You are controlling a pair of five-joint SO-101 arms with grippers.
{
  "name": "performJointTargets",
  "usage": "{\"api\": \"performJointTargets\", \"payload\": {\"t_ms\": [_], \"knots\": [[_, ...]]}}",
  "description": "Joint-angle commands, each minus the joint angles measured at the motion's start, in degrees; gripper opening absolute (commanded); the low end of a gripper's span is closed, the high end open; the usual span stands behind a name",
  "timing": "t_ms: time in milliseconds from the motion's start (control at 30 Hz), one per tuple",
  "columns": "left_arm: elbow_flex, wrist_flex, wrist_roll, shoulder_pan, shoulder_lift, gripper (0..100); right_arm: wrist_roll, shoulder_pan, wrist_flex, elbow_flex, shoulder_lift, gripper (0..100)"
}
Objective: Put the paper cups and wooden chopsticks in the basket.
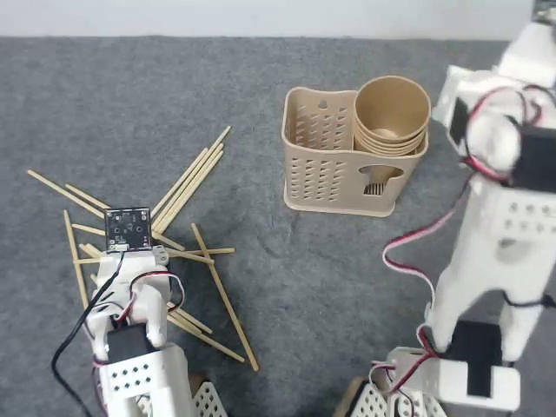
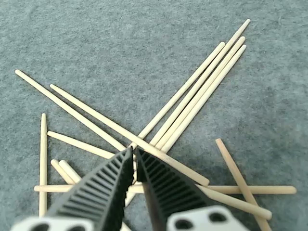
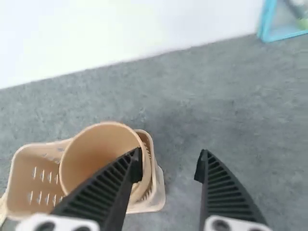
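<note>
- left hand (image 2: 134,153): jaws pinched down to a narrow slit, tips pointing right at the spot where a few wooden chopsticks (image 2: 192,103) cross. I can't see a stick actually clamped between them, so I'd call it nearly closed and not holding anything
- my guess at why it's there: it's lined up over the pile to nip one stick out. Going for a crossing point looks risky to me, since a stick lying on top of another can roll or drag its neighbours along
- the chopsticks (image 1: 193,178) are fanned out in a messy heap on the grey table (image 1: 261,287), all around the left arm and well apart from the basket (image 1: 321,174). A bundle of four lies almost parallel, the rest criss-cross
- right hand (image 3: 169,161): jaws part open, holding nothing, hanging above the table just beside the basket (image 3: 33,178) on the cup side
- paper cups (image 1: 393,109) sit nested in one stack, upright, in the basket compartment nearer the right arm. The cups (image 3: 96,149) show right next to one right jaw
- so the cup half reads as done and the chopstick half hasn't started. Thin sticks flat on a soft mat look fiddly to pinch, so I'd expect this part to go slowly
</note>
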Motion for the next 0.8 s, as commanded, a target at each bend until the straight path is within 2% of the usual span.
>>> {"api": "performJointTargets", "payload": {"t_ms": [0,200,333,467,633,767], "knots": [[-0.2,-1.2,-0.6,0.2,-0.7,2,6.2,2.8,5.5,-1.4,-4.5,19.4],[-0.2,-1.2,-0.6,0.2,-0.7,2,11.2,13.9,4.4,20.6,-8.2,19.4],[-0.2,-1.2,-0.6,0.2,-0.7,2,13.8,18.1,3.2,32.1,-7.9,19.4],[-0.2,-1.2,-0.5,0.2,-0.7,2,15.5,21.5,-3.2,45.6,-8.3,18.5],[-0.2,-1.2,-0.4,0.2,-0.7,2,17.8,24.3,-13.2,61.3,-8.3,0.9],[-0.2,-1.2,-0.4,0.2,-0.7,2,19.3,24.7,-19.2,71.0,-8.3,2.4]]}}
